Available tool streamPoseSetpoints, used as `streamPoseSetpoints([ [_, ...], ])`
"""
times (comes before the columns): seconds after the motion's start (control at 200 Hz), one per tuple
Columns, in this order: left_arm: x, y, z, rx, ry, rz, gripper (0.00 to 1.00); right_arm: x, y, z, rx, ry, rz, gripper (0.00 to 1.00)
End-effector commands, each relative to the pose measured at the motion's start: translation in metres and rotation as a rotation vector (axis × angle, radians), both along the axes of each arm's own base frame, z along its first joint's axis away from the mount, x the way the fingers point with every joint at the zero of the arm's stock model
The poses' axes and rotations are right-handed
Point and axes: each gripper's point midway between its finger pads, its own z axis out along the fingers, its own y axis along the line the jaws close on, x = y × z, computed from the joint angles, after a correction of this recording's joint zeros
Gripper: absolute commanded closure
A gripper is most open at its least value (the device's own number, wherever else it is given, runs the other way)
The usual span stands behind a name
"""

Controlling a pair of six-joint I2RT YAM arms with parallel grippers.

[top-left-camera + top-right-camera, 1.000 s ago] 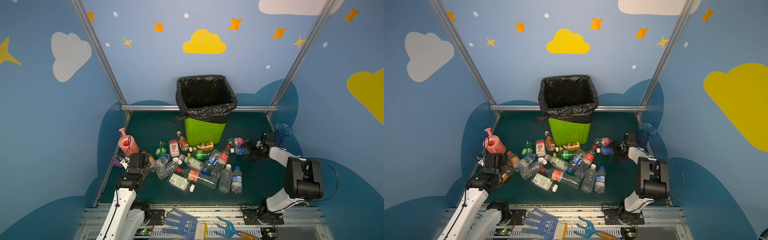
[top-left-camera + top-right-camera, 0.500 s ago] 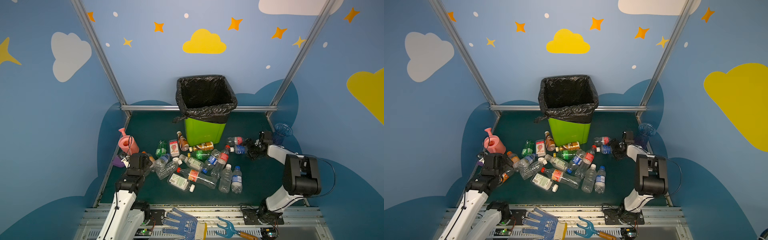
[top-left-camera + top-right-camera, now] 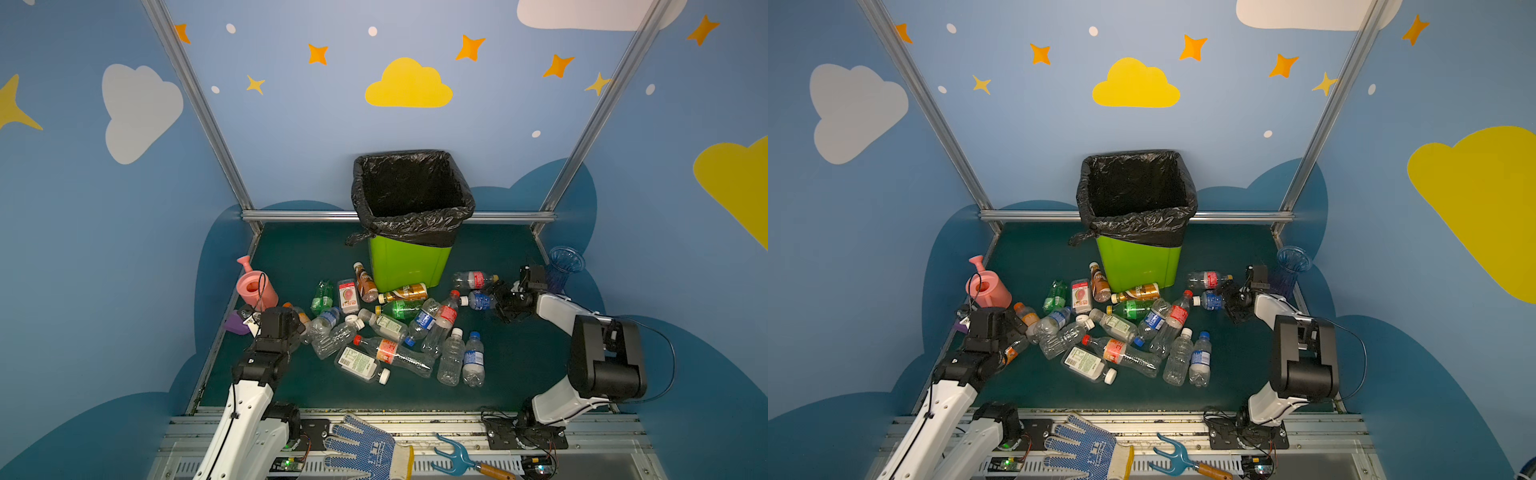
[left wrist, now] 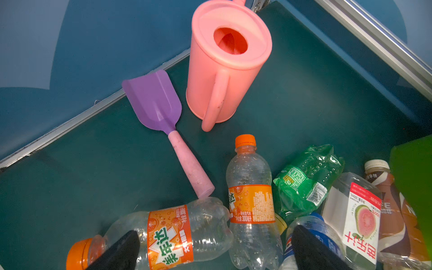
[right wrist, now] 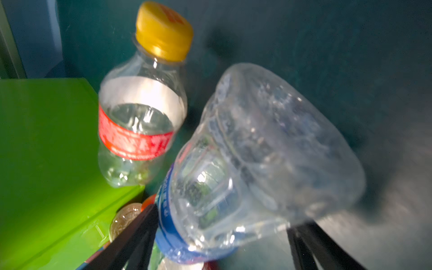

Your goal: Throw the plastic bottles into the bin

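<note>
Straddled blue-labelled bottle (image 5: 268, 145) with right gripper (image 5: 224, 219); clamped or not, could not tell. Held left gripper (image 4: 216, 233) wide, empty. Judged light, crushable, slick; best pinched at labelled waist.

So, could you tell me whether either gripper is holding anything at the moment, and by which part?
Left gripper holds nothing. Right gripper straddles the blue-labelled bottle around its labelled middle; a firm grip cannot be told.

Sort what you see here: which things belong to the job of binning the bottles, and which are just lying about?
Belong to the job: plastic bottles; bin.
Just lying about: pink watering can; purple scoop; blue vase; work glove; blue hand fork.
</note>
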Motion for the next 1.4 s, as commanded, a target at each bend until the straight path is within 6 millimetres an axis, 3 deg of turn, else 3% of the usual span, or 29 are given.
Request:
streamPoseSetpoints([
  [0.0,0.001,0.0,-0.002,0.008,-0.003,-0.004,0.0,-0.044,-0.011,-0.021,-0.062,0.159,-0.03,0.17],
  [0.21,0.001,-0.001,-0.006,0.005,0.01,-0.008,0.0,-0.051,-0.016,0.012,-0.072,0.099,-0.08,0.13],
  [0.315,0.002,-0.001,-0.008,0.003,0.007,-0.01,0.0,-0.051,-0.021,0.02,-0.087,0.076,-0.115,0.1],
  [0.536,0.002,-0.003,-0.013,-0.004,0.015,-0.014,0.0,-0.028,-0.012,0.016,-0.047,0.068,-0.089,0.09],
  [0.766,0.001,-0.002,-0.012,-0.006,0.004,-0.01,0.0,-0.011,-0.015,-0.008,-0.069,0.119,-0.084,0.08],
  [1.051,-0.001,-0.001,-0.012,-0.007,-0.007,0.0,0.0,-0.037,-0.018,-0.003,-0.099,0.128,-0.096,0.08],
  [1.196,0.002,-0.003,-0.015,-0.013,0.0,-0.008,0.0,-0.027,-0.019,0.025,-0.113,0.063,-0.092,0.08],
  [1.397,0.005,-0.004,-0.02,-0.017,0.013,-0.012,0.0,0.027,-0.023,0.079,-0.121,-0.074,-0.083,0.08],
])
